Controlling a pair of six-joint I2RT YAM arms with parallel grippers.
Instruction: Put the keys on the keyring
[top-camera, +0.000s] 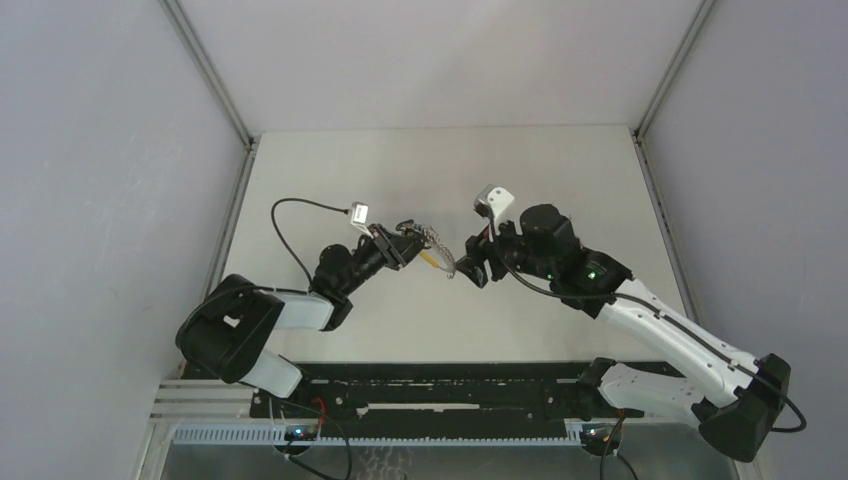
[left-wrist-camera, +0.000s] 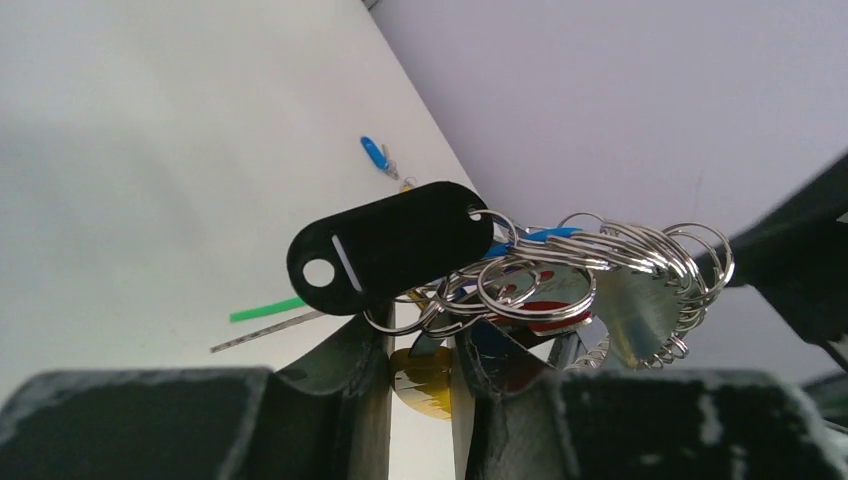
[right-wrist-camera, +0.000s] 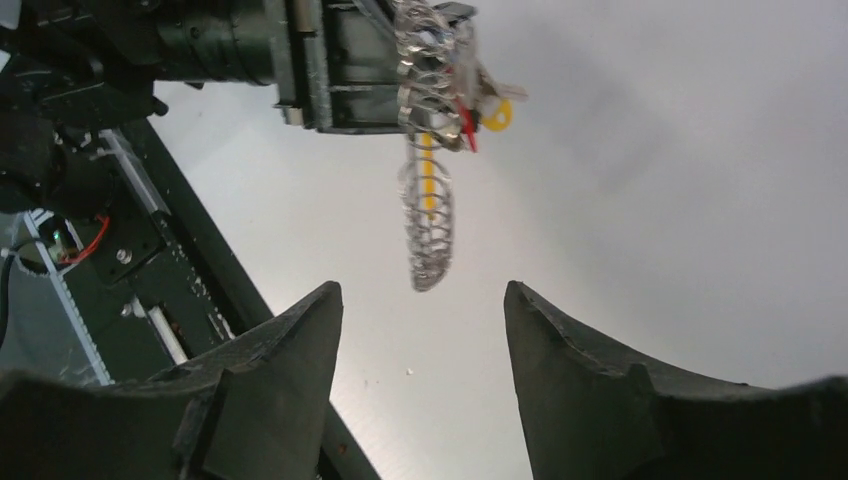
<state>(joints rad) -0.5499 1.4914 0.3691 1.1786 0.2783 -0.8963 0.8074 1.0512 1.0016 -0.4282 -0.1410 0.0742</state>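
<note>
My left gripper (top-camera: 408, 243) is shut on the keyring (top-camera: 437, 250) and holds it above the table. In the left wrist view its fingers (left-wrist-camera: 365, 370) pinch a yellow-capped key (left-wrist-camera: 425, 380) of the bunch. Above them are a black tag (left-wrist-camera: 390, 245) and several silver rings (left-wrist-camera: 600, 270) with red and blue caps. A loose blue key (left-wrist-camera: 373, 153) lies far off on the table, with a small yellow-orange piece (left-wrist-camera: 406, 185) beside it. My right gripper (top-camera: 470, 268) is open and empty, just right of the bunch. In the right wrist view (right-wrist-camera: 420, 300) the keyring (right-wrist-camera: 435, 90) and its hanging coil (right-wrist-camera: 428, 230) are ahead of it.
A green strip (left-wrist-camera: 265, 309) and a thin silver strip (left-wrist-camera: 265, 333) lie on the white table (top-camera: 440, 170). Grey walls enclose the table on three sides. The black base rail (top-camera: 450, 385) runs along the near edge.
</note>
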